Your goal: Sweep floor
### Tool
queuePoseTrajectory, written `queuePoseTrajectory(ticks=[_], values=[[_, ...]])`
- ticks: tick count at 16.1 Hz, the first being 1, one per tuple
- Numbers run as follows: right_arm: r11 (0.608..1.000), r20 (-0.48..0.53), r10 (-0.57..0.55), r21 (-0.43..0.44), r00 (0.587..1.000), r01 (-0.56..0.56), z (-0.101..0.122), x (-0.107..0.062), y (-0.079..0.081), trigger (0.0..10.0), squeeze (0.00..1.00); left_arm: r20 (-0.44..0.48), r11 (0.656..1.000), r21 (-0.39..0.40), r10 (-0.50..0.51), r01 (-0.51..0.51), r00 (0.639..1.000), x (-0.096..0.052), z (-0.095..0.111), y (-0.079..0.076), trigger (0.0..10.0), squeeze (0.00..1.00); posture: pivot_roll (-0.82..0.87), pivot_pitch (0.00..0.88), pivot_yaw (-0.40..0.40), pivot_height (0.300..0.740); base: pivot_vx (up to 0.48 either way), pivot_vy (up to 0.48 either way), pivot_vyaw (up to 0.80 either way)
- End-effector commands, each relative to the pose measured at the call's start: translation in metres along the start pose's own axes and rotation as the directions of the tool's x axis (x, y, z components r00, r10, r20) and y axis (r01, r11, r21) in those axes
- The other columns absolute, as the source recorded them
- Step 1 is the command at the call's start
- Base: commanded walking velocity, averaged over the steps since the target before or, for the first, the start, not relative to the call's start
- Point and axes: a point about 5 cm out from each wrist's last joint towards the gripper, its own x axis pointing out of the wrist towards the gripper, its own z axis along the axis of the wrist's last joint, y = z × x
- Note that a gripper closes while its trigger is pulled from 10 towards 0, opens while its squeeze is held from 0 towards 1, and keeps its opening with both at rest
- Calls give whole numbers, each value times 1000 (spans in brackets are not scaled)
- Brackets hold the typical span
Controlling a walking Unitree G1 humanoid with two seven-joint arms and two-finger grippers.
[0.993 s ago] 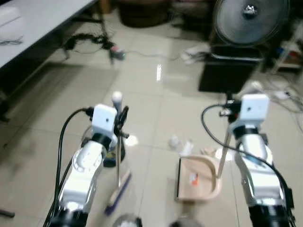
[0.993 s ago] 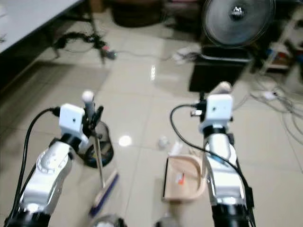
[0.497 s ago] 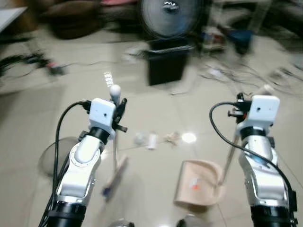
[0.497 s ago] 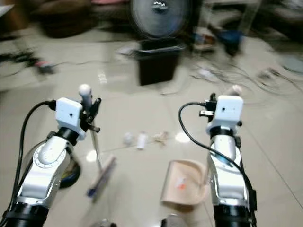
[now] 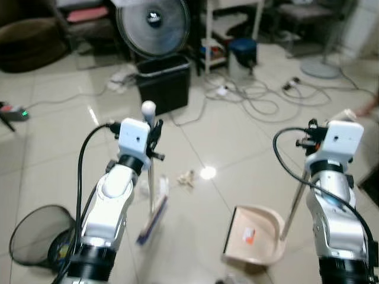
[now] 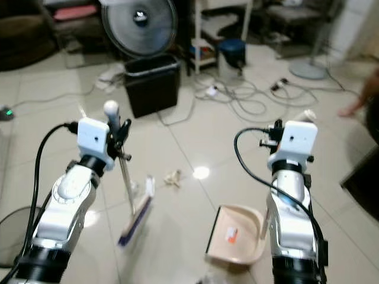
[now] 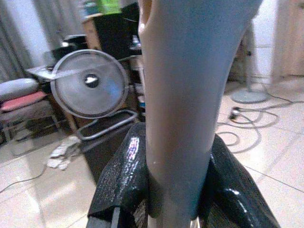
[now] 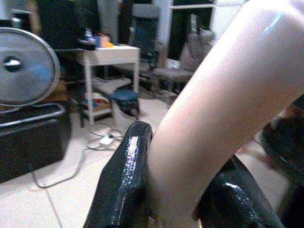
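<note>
My left gripper (image 5: 155,139) is shut on the upright handle of a broom (image 5: 149,177). The broom's blue-edged brush head (image 5: 153,218) hangs just above the tiled floor. In the left wrist view the black fingers (image 7: 124,185) clamp the grey handle. My right gripper (image 5: 312,134) is shut on the long handle of a beige dustpan (image 5: 256,239), which is held above the floor at the lower right with a small orange scrap (image 5: 248,236) inside. In the right wrist view a finger (image 8: 124,185) presses against that handle. Crumpled litter (image 5: 188,178) lies on the tiles between broom and dustpan.
A black bin (image 5: 164,83) and a round fan (image 5: 153,22) stand at the back left. Cables (image 5: 254,102) sprawl across the floor behind. A white side table (image 5: 232,18) and a blue tub (image 5: 243,52) stand further back. A black mesh basket (image 5: 32,239) lies at the lower left.
The camera has swung to the right: the table is out of view, and the fan and bin now sit at the upper left. Both grippers still hold the broom and the dustpan.
</note>
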Motion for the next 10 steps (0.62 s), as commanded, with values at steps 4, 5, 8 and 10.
queuePoseTrajectory(ticks=[4, 5, 8, 10], values=[[997, 74, 75, -24, 994, -73, 17, 2, 14, 10000, 0, 1, 998, 38, 51, -51, 999, 1, 1, 11, 10000, 0, -69, 88, 57, 740, 428, 0, 0], [997, 75, 76, -26, 994, -74, 17, 2, 14, 10000, 0, 1, 998, 38, 52, -52, 999, 1, 1, 11, 10000, 0, -69, 88, 57, 740, 424, 0, 463], [998, 80, 59, -40, 995, -56, 18, 3, 10, 10000, 0, 2, 998, 34, 58, -58, 998, 1, 0, 11, 10000, 0, -68, 87, 54, 740, 431, 0, 544], [999, 85, 41, -19, 995, -40, 18, 4, 8, 10000, 0, 2, 998, 33, 60, -60, 998, 1, 0, 11, 10000, 0, -68, 86, 55, 740, 429, 0, 0]])
